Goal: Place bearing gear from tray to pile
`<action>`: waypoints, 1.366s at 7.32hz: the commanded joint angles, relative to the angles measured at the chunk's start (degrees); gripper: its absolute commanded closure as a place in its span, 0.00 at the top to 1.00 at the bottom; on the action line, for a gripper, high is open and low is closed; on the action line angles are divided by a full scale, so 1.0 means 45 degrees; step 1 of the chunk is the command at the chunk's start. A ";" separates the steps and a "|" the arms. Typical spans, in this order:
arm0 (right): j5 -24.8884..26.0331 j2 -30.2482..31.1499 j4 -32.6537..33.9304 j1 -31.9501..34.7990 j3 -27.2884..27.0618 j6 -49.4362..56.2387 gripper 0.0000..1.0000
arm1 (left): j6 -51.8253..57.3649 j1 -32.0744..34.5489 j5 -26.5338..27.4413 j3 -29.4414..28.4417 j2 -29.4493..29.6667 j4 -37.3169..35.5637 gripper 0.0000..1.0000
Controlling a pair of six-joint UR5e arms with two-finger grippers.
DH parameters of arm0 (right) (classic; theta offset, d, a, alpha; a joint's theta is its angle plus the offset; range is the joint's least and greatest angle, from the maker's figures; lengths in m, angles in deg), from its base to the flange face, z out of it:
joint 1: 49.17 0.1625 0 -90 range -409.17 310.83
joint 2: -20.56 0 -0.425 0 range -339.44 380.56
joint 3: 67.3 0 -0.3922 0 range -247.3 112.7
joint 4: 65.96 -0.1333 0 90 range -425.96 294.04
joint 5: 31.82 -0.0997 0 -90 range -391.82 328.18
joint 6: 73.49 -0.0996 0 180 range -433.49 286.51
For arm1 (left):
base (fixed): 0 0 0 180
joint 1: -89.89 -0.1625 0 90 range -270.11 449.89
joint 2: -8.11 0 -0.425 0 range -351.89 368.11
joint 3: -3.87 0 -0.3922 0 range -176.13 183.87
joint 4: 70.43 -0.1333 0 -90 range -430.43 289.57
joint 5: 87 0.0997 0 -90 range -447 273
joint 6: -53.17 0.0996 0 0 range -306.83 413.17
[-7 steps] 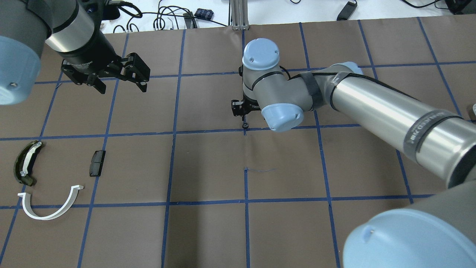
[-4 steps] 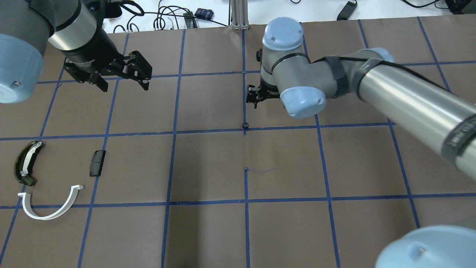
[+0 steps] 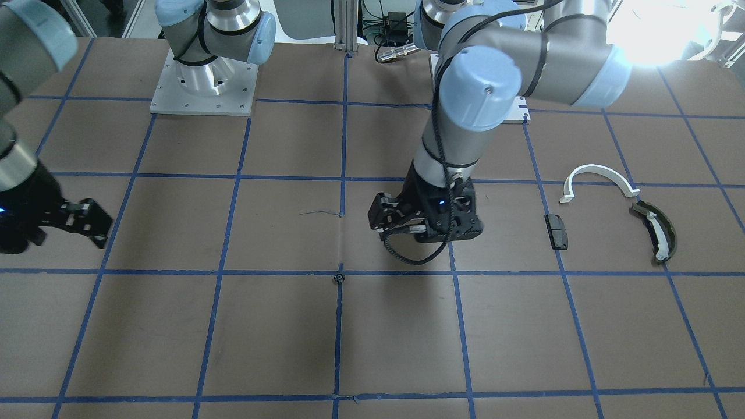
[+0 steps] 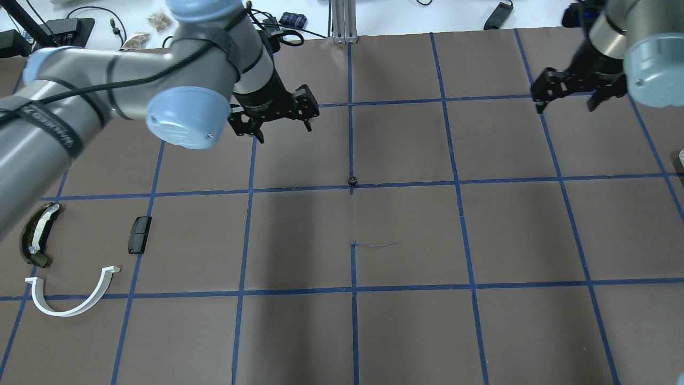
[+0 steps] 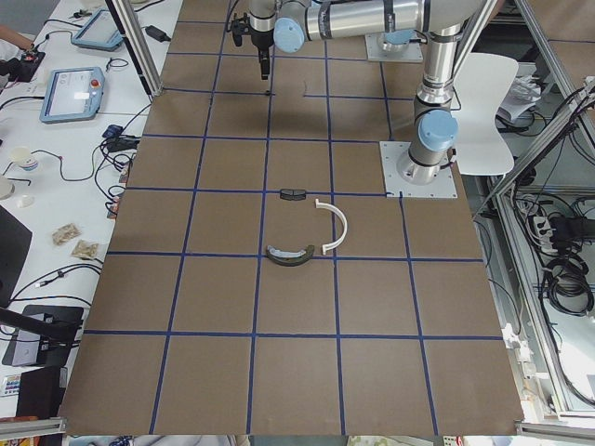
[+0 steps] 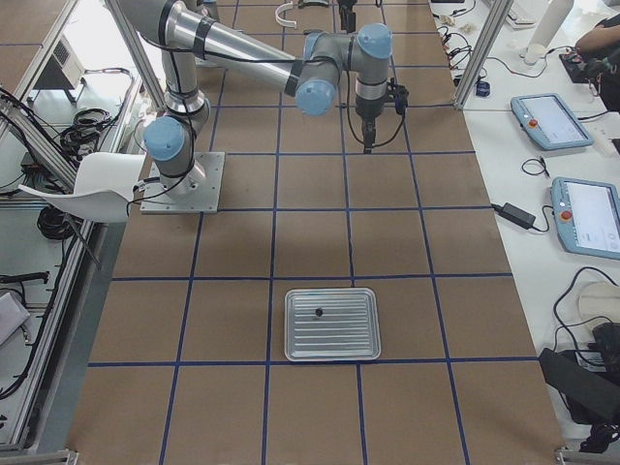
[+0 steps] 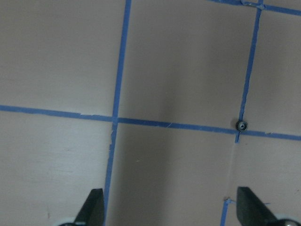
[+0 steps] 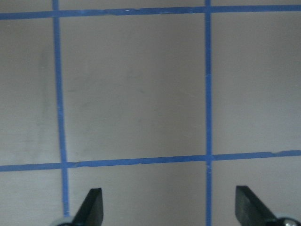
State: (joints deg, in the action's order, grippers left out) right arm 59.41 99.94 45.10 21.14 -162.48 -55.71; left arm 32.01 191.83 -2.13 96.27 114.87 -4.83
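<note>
Overhead exterior: lettering on the strap [image 4: 49,124] is blurred. The left gripper [image 4: 283,129] is held spread near the bearing gear [image 4: 351,181]; the right gripper [image 4: 565,106] is likewise spread.

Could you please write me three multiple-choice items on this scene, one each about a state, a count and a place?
1. The left arm's black two-finger end effector is:
A) open and empty
B) shut on a gear
C) shut on a block

2. How many parts make up the loose pile?
A) two
B) three
C) five

3. The small black round bearing gear lies:
A) on a crossing of blue tape lines, apart from the pile
B) within the pile
C) between the end effector's fingers

Answers:
1 A: the left wrist view shows its fingers wide apart with nothing between them.
2 B: a white plastic half-ring, a dark olive curved piece and a small black rectangular block.
3 A: it sits alone where two lines meet.
</note>
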 commanded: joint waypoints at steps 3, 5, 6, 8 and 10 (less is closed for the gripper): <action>0.0040 -0.0817 -0.0832 -0.5345 0.0544 0.4432 1.00 | -0.0882 0.1973 0.0337 -0.0025 0.3322 -0.3092 1.00; 0.0060 -0.1600 0.0335 -0.6496 0.0506 0.7166 1.00 | -0.0960 0.2129 0.0378 -0.0006 0.3891 -0.3190 1.00; 0.0021 -0.2010 0.0515 -0.7083 0.0410 0.8786 1.00 | -0.0941 0.2130 0.0379 -0.0103 0.4048 -0.3249 1.00; 0.0059 -0.3257 0.1877 -0.7634 0.0369 1.2844 1.00 | -0.0980 0.2130 0.0398 -0.0045 0.4206 -0.3347 0.93; -0.0096 -0.4275 0.3033 -0.7908 0.0350 1.5388 1.00 | -0.0960 0.2130 0.0418 -0.0084 0.4245 -0.3347 0.71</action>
State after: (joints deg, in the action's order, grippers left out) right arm 59.35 83.75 55.78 -13.69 -160.86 4.53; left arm 27.58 201.41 -0.32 95.96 133.84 -19.84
